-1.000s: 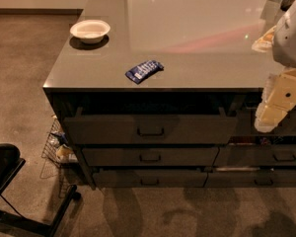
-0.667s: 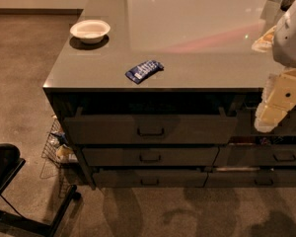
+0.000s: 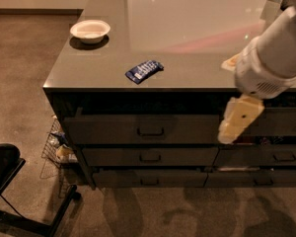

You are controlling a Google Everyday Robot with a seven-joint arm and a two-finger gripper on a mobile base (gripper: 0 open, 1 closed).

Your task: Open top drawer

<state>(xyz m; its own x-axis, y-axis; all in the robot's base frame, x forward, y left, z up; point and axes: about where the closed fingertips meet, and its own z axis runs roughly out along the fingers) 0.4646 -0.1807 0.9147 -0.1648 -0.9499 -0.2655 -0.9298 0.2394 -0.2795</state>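
The top drawer [image 3: 113, 130] is the wide dark-grey front just under the counter top, with a small metal loop handle [image 3: 150, 131] at its centre. A dark gap shows above its front. My gripper [image 3: 235, 121], with pale yellow fingers under a white arm, hangs in front of the drawer's right end. It is well to the right of the handle and apart from it.
A white bowl [image 3: 90, 31] and a blue snack packet [image 3: 144, 70] lie on the grey counter [image 3: 197, 38]. Shorter drawers [image 3: 150, 157] sit below, with a narrower stack [image 3: 281, 157] to the right. A wire basket [image 3: 56, 147] and a black chair base [image 3: 10, 181] stand at the left.
My arm and gripper have moved left and slightly down, from the right-hand stack to the top drawer's right end. The drawer, bowl and packet have not moved.
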